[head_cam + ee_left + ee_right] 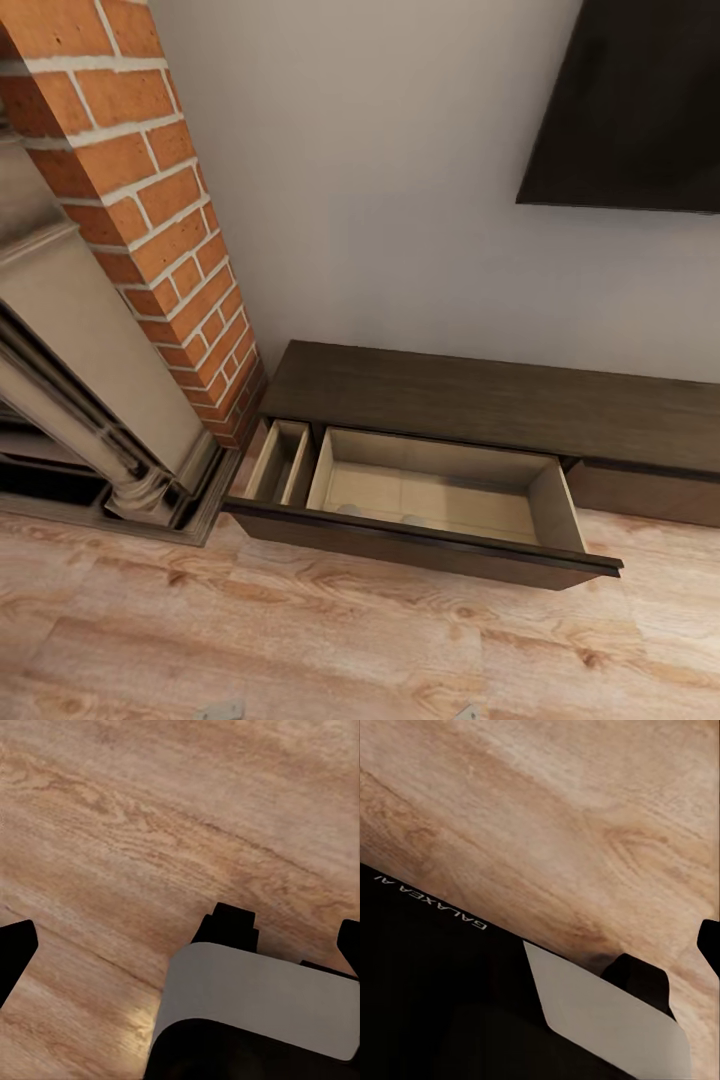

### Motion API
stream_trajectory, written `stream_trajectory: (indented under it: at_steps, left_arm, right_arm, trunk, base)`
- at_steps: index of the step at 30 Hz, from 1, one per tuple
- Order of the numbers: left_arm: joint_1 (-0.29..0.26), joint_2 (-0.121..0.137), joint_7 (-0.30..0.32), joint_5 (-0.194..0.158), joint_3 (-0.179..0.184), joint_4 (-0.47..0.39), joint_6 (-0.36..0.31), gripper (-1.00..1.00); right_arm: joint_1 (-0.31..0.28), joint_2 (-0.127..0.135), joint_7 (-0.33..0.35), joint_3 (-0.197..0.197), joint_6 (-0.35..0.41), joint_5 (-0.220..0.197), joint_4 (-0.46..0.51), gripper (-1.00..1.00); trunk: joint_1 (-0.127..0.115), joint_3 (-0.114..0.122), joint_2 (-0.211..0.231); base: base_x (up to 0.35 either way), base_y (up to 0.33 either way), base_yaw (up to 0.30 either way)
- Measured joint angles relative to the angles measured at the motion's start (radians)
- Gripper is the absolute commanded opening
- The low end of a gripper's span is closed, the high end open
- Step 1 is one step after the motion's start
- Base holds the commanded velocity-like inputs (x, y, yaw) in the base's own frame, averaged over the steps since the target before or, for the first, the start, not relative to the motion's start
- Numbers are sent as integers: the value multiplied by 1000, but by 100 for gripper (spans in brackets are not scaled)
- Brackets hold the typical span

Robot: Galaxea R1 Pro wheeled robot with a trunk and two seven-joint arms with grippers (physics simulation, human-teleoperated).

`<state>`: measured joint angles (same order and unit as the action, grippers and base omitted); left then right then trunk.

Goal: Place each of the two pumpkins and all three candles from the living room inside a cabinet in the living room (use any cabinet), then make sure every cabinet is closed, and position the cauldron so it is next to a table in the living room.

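A: What's the biggest thing ahead?

B: The wall, with the dark TV point(630, 100) high on it and the brick fireplace point(150, 220) beside it. Below runs the cabinet point(480, 400), its wide drawer point(440, 500) pulled out over the wood floor point(300, 640), pale inside. A narrower compartment point(280, 462) stands open next to it, on the fireplace side.

A: And the claws?

B: Both hang low over bare floorboards, well short of the drawer and nearer the robot's base. Of the left gripper point(180, 945) the wrist view gives two dark finger tips set far apart with nothing between them, so I'd call it wide and empty. The right gripper point(709, 945) shows one dark tip at the frame edge; I can't tell its spread.

A: What does the step call for?

B: My guess: the drawer is ready to be filled or shut. To shut it well, push squarely on the middle of the front so it slides straight, and do the narrow compartment too.

A: Anything unclear?

B: Two small greyish rounded shapes point(385, 516) sit at the drawer's near edge, half hidden by its front. I can't say what they are. The cabinet runs off frame.
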<state>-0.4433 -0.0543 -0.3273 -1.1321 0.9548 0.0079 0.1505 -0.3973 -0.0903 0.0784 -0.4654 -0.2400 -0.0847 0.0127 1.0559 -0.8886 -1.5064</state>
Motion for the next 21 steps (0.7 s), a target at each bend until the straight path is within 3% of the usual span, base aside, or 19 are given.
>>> stream_trajectory:
  at_steps: [14,21]
  left_arm:
    - [0,3,1,0,1,6,0,100]
    - [2,1,2,0,1,7,-1,100]
  right_arm:
    - [2,6,-21,12,1,-8,-14,100]
    - [2,9,-144,37,-1,-8,-30,100]
  trunk:
    - [0,0,0]
    - [0,0,0]
  base:
    - [0,0,0]
    - [0,0,0]
